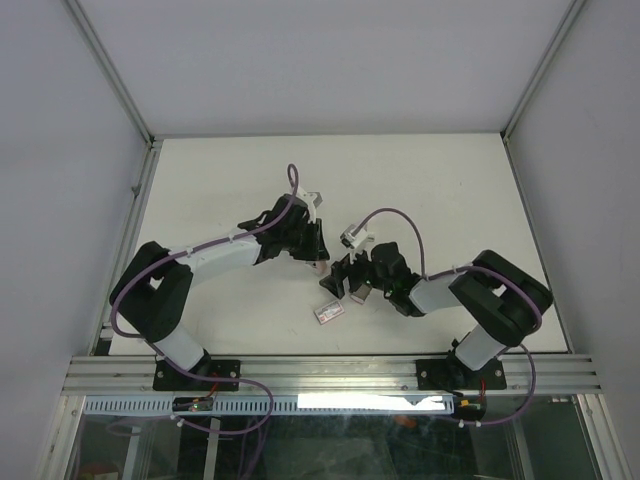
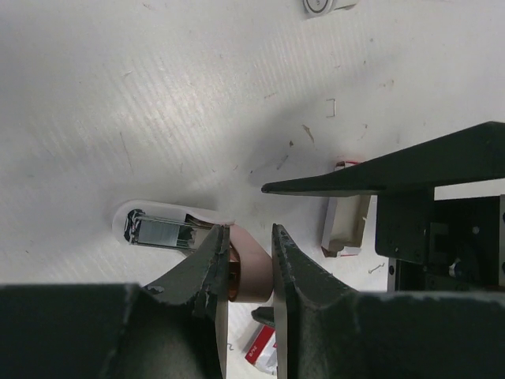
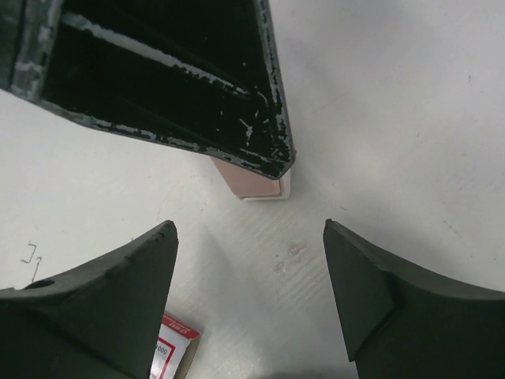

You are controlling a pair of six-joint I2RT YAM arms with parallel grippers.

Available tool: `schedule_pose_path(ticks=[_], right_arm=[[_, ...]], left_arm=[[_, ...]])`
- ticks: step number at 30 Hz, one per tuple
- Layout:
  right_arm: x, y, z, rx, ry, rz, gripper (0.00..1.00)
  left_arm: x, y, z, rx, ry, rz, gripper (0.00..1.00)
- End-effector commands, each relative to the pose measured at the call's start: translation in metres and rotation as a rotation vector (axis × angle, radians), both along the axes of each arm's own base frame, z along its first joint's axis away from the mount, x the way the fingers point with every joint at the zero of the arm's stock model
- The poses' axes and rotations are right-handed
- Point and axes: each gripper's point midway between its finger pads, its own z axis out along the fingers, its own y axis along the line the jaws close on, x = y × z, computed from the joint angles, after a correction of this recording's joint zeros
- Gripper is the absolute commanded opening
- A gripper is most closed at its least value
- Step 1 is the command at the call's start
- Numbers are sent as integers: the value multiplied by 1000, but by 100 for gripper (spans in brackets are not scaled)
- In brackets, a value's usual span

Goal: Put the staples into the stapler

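Our left end effector [image 2: 250, 237] was clamped nearly shut on the pale pink stapler [image 2: 246, 272], held above the counter [image 2: 197, 95] with its white end sticking out. Our right end effector [image 3: 248, 229] stood wide open and empty just beside it, with a red-and-white box [image 3: 172, 347] near.

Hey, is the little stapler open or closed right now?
Open. The stapler has its white half swung out with the metal staple channel exposed, while the left gripper pinches its pink half.
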Motion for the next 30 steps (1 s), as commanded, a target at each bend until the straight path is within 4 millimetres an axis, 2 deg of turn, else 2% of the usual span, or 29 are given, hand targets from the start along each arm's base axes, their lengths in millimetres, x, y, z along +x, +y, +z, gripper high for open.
schedule_pose_path(ticks=[1,10,17,22,26,29,30], right_arm=[[20,12,22,48,-180,-53,77],[26,24,5,31,-270,-59,73],[29,34,-9,12,-310,-52,61],[32,35,-12,10,-341,-59,49],[30,37,-12,13,-346,-42,30],[28,35,-12,8,-347,-36,19],[28,34,-10,10,-351,-40,16]], left_arm=[[5,-7,10,-120,11,-20,0],[6,1,8,-182,45,-20,0],[6,3,6,-188,55,-24,0],[5,4,6,-193,59,-27,0],[7,5,8,-196,55,-26,0],[9,6,11,-195,41,-19,0],[11,7,12,-194,34,-13,3]])
